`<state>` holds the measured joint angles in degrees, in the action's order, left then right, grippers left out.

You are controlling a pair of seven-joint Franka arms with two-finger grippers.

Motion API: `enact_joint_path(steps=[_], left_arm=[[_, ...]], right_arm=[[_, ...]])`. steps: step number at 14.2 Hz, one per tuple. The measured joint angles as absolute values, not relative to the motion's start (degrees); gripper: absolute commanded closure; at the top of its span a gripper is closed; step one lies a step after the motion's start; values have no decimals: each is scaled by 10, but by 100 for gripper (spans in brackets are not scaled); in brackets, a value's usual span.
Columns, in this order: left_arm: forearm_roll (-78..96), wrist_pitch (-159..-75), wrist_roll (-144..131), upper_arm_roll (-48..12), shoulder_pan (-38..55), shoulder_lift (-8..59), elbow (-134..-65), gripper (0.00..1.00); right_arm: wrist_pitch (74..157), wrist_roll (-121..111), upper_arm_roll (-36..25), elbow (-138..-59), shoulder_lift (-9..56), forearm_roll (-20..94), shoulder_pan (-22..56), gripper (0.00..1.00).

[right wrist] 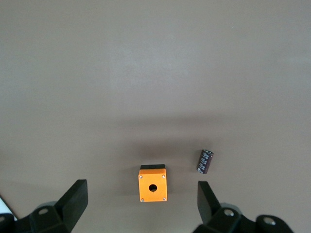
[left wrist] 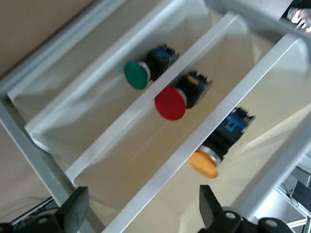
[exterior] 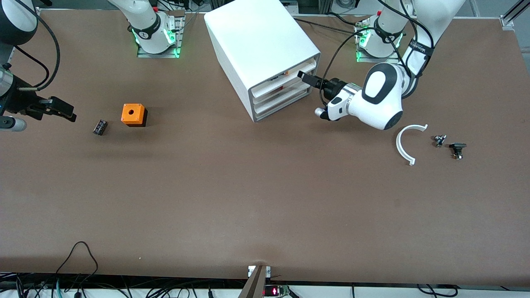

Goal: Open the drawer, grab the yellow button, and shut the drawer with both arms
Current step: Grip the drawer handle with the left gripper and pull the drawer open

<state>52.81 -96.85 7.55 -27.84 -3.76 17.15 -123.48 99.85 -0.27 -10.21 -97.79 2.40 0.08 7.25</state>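
Observation:
The white cabinet (exterior: 256, 37) stands at the robots' edge of the table, its three drawers facing the left arm's end. The top drawer (exterior: 285, 75) holds the orange-capped button (exterior: 285, 73). In the left wrist view the button (left wrist: 204, 163) lies just inside that drawer's front lip (left wrist: 167, 167). My left gripper (exterior: 306, 77) is open and empty right in front of the top drawer, and in its own view (left wrist: 141, 213) its jaws stand on either side of the lip without touching it. My right gripper (exterior: 62, 109) is open and empty over the table at the right arm's end, also seen in its own view (right wrist: 141, 208).
The lower drawers hold a red button (left wrist: 171, 103) and a green button (left wrist: 136, 74). An orange cube with a hole (exterior: 133, 114) and a small black cylinder (exterior: 99, 126) lie near the right gripper. A white curved piece (exterior: 408, 142) and two small black parts (exterior: 439, 140) (exterior: 457, 150) lie below the left arm.

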Motion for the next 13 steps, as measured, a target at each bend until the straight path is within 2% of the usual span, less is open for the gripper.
enact_joint_path(steps=[1,2,3,8,12,13], left_arm=[[533,-973,76,-288,-38,171,-1243,34],[542,-983,76,-298,-38,171,-1253,61],[549,-998,77,-308,-37,171,-1260,98],[561,-1022,82,-321,-50,163,-1269,100],[546,-1051,106,-253,-76,151,-1239,100],[533,-1062,111,-245,-82,150,-1228,97]], right_arm=[[998,-3,-102,-978,24,2,73,0],[998,-3,-102,-978,24,2,73,0],[998,-3,-102,-978,24,2,73,0],[998,-2,-92,-978,24,2,75,0],[1000,-2,-76,-977,24,7,78,0],[1002,-2,-63,-977,24,7,79,0]])
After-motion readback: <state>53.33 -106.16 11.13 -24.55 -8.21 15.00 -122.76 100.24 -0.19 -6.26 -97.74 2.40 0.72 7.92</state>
